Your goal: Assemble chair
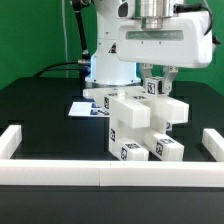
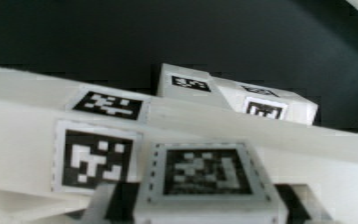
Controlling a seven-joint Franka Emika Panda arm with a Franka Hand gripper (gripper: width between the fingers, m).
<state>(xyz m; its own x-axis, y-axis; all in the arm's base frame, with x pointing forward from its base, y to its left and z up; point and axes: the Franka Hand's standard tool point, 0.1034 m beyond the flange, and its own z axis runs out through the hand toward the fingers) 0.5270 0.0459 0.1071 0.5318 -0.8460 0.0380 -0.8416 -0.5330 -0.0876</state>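
Nearest the lens in the exterior view runs the front border rail (image 1: 100, 178), well below the gripper and on its camera side, with a side rail (image 1: 12, 142) at each end. Past that rail, directly under the gripper, stands the chair (image 1: 138, 125). It is a cluster of blocky white parts on the black table (image 1: 40, 110), with tags facing the camera low down and one block jutting out sideways. The gripper (image 1: 157, 82) hangs straight down onto the topmost tagged block (image 1: 155, 89), a finger on either side of it. The fingers pinch that block rather than merely straddle it: the wrist view shows it held between them. Behind the gripper, toward the exterior view's left, lies the marker board (image 1: 85, 108), and beyond that the arm's base (image 1: 108, 68).

The parts look stacked rather than locked together, so the risk I see is in the contact. A push that lands off-centre, or any sideways drag, could tilt the cluster or shove a lower block out of line. A weak pinch could also let the top block twist if it is lifted.

Only the exterior view gives the whole cluster, the rails and the gripper's stance above it. The wrist view shows none of that. It offers a close look at the stepped upper faces, with the nearest tag (image 2: 197, 172) under the gripper and several more tags (image 2: 105, 103) beyond it.
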